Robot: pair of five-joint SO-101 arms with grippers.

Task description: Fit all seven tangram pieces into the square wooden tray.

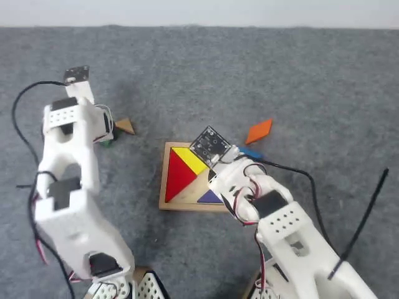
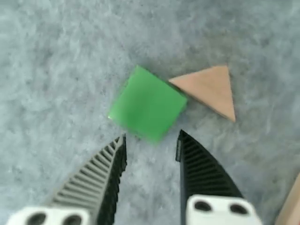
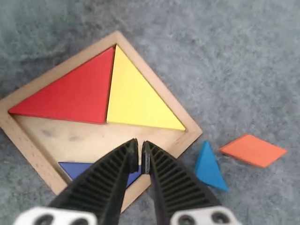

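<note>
The square wooden tray (image 1: 163, 180) holds a red triangle (image 1: 179, 174), a yellow triangle (image 1: 191, 159) and a dark blue triangle (image 1: 209, 197). In the right wrist view my right gripper (image 3: 139, 147) is shut and empty above the tray (image 3: 159, 90), over its bare floor near the dark blue triangle (image 3: 82, 168). A light blue triangle (image 3: 208, 166) and an orange parallelogram (image 3: 253, 150) lie on the cloth just outside the tray. My left gripper (image 2: 151, 140) is open, close above a green square (image 2: 147, 104) that touches a tan triangle (image 2: 208, 89).
Grey cloth covers the table. The green square (image 1: 107, 143) and tan triangle (image 1: 124, 126) lie left of the tray, the orange parallelogram (image 1: 259, 131) and light blue triangle (image 1: 249, 152) to its right. A black cable (image 1: 365, 212) trails at the right.
</note>
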